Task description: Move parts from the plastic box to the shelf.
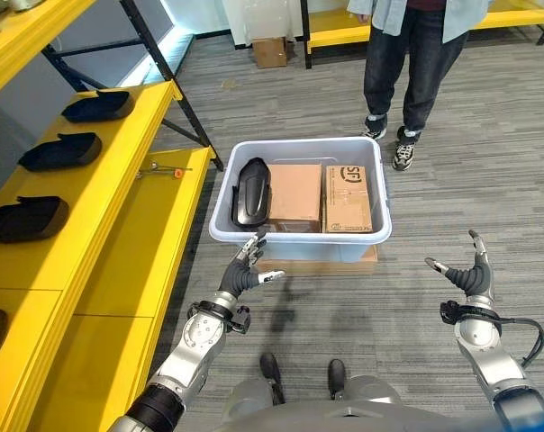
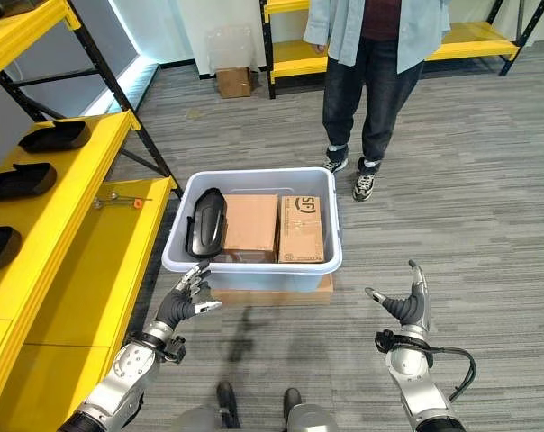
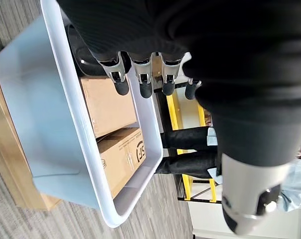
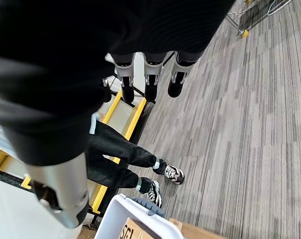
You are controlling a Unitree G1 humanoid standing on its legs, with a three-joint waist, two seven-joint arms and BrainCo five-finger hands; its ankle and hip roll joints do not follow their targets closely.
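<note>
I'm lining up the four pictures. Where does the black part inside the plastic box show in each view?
Left eye view: black part at the plastic box's left end, beside the cardboard boxes.
Right eye view: same place.
Left wrist view: a dark sliver past the left hand's fingers.
Right wrist view: not in it.
Shared landmark: the box's white rim.

The plastic box (image 1: 299,236) sat just ahead of the left hand (image 1: 243,273), resting on a cardboard box (image 1: 326,264). Inside it, a dark part (image 1: 251,191) lay nearest that hand, with two cardboard boxes (image 1: 321,197) side by side beyond it. The shelf (image 1: 128,243) ran along the hand's left, four parts (image 1: 59,151) in a row on it. The right hand (image 1: 470,273) hovered open, well apart. A person (image 1: 412,63) stood behind the box.
</note>
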